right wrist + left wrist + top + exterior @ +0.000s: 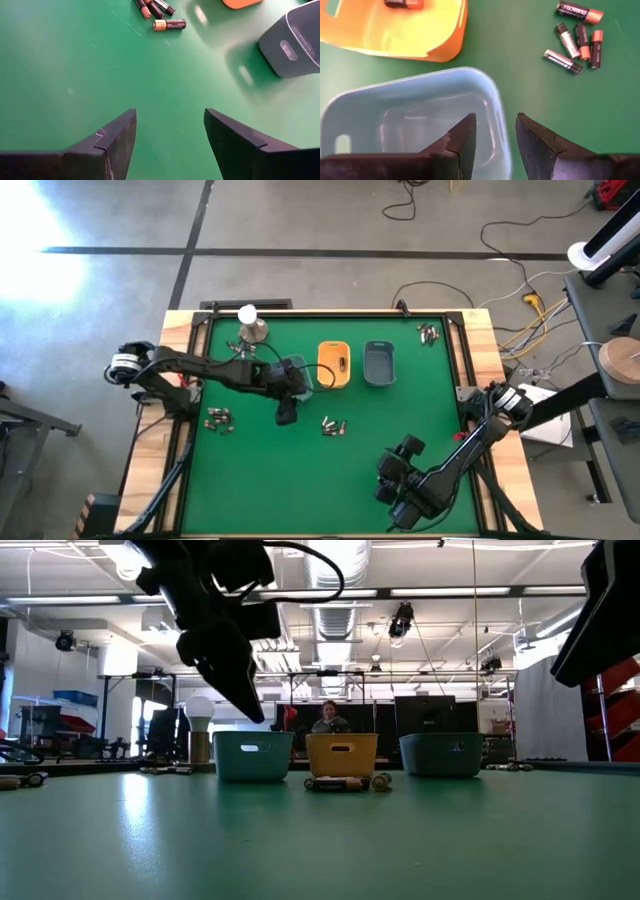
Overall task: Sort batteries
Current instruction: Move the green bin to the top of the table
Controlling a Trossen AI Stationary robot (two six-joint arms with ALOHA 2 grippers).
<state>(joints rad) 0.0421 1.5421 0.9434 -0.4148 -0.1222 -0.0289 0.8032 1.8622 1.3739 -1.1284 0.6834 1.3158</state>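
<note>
A big open lab or workshop hall. Exposed ceiling ducts [335, 575] and strip lights [455, 592] run overhead, cables [520, 290] trail across bare concrete floor [300, 220], and a person [329, 718] sits among monitors beyond the green bench [300, 470].

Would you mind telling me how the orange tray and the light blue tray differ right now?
The orange tray holds a battery; the light blue tray looks empty where it shows. The left end effector hangs open over the light blue tray's rim, while nothing hangs over the orange tray. Both are small plastic bins side by side on the green table.
</note>
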